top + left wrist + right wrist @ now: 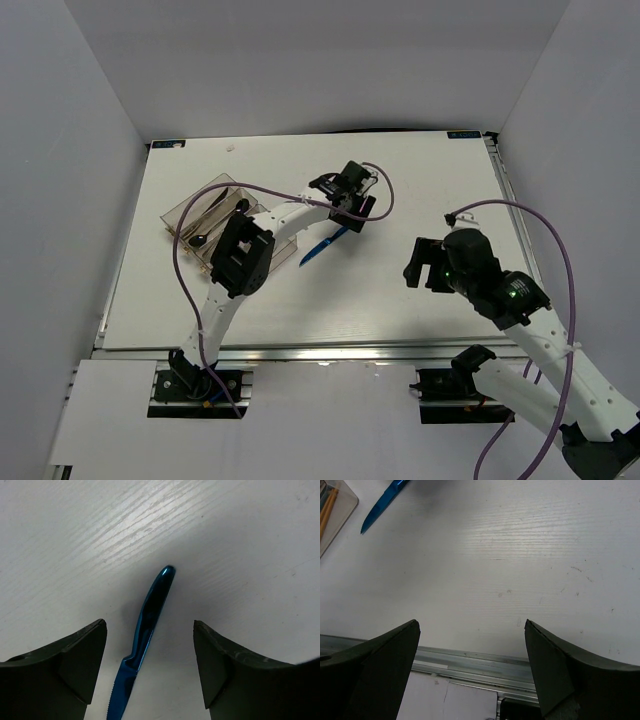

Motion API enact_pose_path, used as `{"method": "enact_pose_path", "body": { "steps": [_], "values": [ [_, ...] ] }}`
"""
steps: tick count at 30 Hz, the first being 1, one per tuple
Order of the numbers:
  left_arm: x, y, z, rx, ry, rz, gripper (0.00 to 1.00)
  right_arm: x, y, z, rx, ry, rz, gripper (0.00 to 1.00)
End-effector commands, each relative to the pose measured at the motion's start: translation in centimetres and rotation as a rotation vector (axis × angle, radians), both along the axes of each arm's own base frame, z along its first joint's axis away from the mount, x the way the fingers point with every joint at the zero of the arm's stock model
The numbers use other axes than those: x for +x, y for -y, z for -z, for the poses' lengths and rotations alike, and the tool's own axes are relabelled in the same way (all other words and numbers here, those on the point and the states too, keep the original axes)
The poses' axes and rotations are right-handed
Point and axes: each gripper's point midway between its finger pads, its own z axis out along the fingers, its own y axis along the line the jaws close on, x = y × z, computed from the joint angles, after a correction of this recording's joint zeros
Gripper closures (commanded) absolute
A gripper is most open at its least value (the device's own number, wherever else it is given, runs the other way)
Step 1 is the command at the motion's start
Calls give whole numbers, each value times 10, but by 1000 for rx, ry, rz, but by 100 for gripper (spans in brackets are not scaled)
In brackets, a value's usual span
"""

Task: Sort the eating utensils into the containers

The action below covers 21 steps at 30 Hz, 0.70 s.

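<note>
A blue knife (322, 245) lies flat on the white table at the centre. My left gripper (350, 208) is open and hovers over its handle end; in the left wrist view the knife (148, 625) lies between the spread fingers, nearer the left finger (75, 660), untouched. The clear organiser tray (205, 215) sits at the left, with dark utensils inside, partly hidden by my left arm. My right gripper (424, 268) is open and empty over bare table on the right. In the right wrist view the knife's blade (382, 502) and the tray's corner (337, 502) with orange sticks show at top left.
The table's near edge has a metal rail (470, 660). White walls close in the table at the back and sides. A purple cable (185, 275) loops along my left arm.
</note>
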Motion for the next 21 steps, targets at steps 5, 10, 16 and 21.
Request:
{"method": "enact_pose_path", "body": {
  "steps": [5, 10, 16, 21],
  "values": [
    [0, 3, -5, 19, -26, 77, 21, -3, -6, 6, 12, -15, -44, 11],
    [-3, 3, 6, 9, -103, 102, 26, -4, -2, 1, -3, 4, -48, 11],
    [-3, -10, 17, 56, -157, 78, 32, -6, 0, -5, -7, 16, -53, 11],
    [-10, -14, 32, 92, -207, 82, 42, -9, 1, -7, -1, 19, -60, 11]
  ]
}}
